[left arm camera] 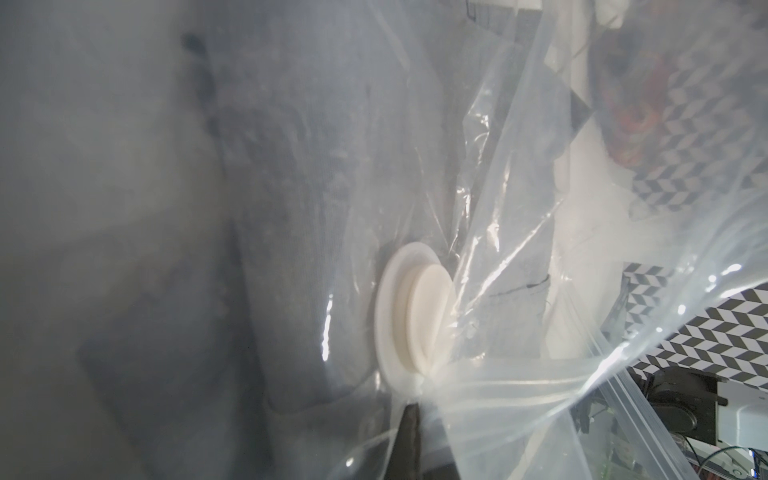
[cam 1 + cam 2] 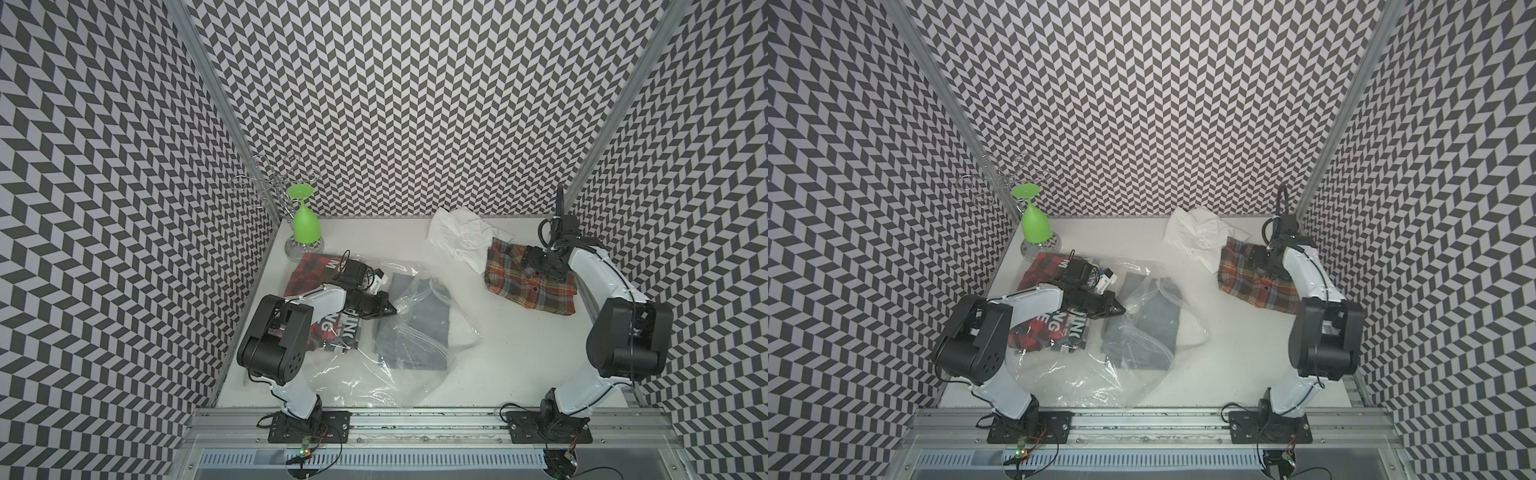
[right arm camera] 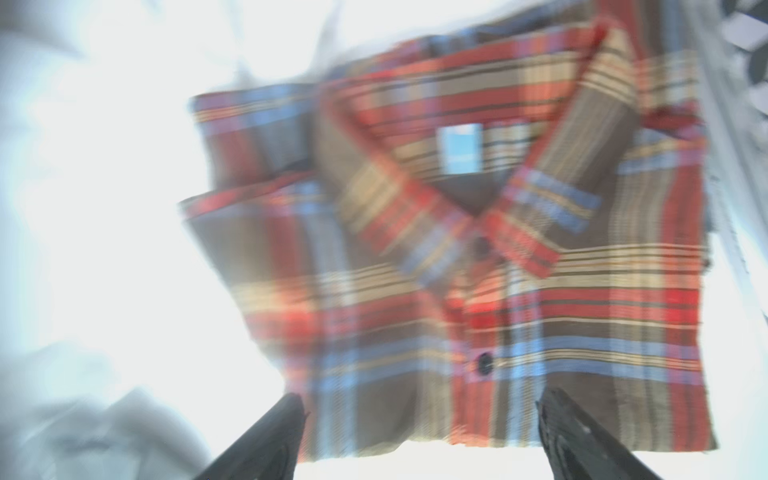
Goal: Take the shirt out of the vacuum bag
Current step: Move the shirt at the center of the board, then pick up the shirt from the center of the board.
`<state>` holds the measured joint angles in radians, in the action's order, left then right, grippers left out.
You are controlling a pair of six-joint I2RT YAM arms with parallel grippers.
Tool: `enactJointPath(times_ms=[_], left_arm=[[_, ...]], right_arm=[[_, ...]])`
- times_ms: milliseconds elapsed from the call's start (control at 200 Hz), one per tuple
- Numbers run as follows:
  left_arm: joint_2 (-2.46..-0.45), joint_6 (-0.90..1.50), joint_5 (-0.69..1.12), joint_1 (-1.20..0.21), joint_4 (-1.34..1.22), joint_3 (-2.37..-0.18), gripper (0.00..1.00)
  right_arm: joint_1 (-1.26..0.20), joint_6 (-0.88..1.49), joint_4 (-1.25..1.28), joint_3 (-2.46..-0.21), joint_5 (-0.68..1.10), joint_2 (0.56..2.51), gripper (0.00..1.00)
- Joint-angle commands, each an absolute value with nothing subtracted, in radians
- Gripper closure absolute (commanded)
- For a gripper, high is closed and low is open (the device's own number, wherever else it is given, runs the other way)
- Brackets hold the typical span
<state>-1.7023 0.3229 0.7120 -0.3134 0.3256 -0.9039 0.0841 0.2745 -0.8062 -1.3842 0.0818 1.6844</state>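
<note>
While your left gripper [image 2: 392, 309] clamped the vacuum bag [image 2: 365, 374], right gripper [image 3: 419, 405] hung spread, empty, over plaid shirt [image 3: 519, 324]; grey shirt [image 2: 432, 328] inside likely wanted pulling next.

This looks like a robot lab test booth, because a white table [image 2: 519, 361] sits inside walls [image 2: 415, 104] covered in black and white zigzags, held by metal posts [image 2: 232, 124], with a left robot arm [image 2: 286, 332] and a right robot arm [image 2: 623, 336] bolted to a metal rail [image 2: 415, 419] with loose wires [image 2: 309, 451] below.
</note>
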Motion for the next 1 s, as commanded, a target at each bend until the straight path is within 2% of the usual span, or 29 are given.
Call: enactJointPath(times_ms=[0, 190, 661, 886, 936, 991], left_arm=[[-1.725, 0.314, 0.693, -0.308, 0.354, -0.919, 1.00], [-1.720, 0.309, 0.696, -0.308, 0.356, -0.912, 1.00], [-1.707, 0.315, 0.699, -0.308, 0.339, -0.887, 1.00], [-1.707, 0.309, 0.699, -0.307, 0.343, -0.885, 1.00], [-1.706, 0.307, 0.699, -0.305, 0.345, -0.887, 1.00], [-1.704, 0.308, 0.699, -0.304, 0.346, -0.887, 1.00]], right_arm=[[-0.004, 0.293, -0.807, -1.406, 0.147, 1.706, 0.05], [-0.116, 0.292, -0.876, -1.475, -0.021, 1.856, 0.05], [-0.253, 0.261, -0.920, -1.538, -0.340, 2.073, 0.08], [-0.257, 0.276, -0.898, -1.453, -0.447, 2.102, 0.29], [-0.253, 0.283, -0.887, -1.428, -0.448, 2.092, 0.37], [-0.246, 0.293, -0.873, -1.405, -0.439, 2.073, 0.53]])
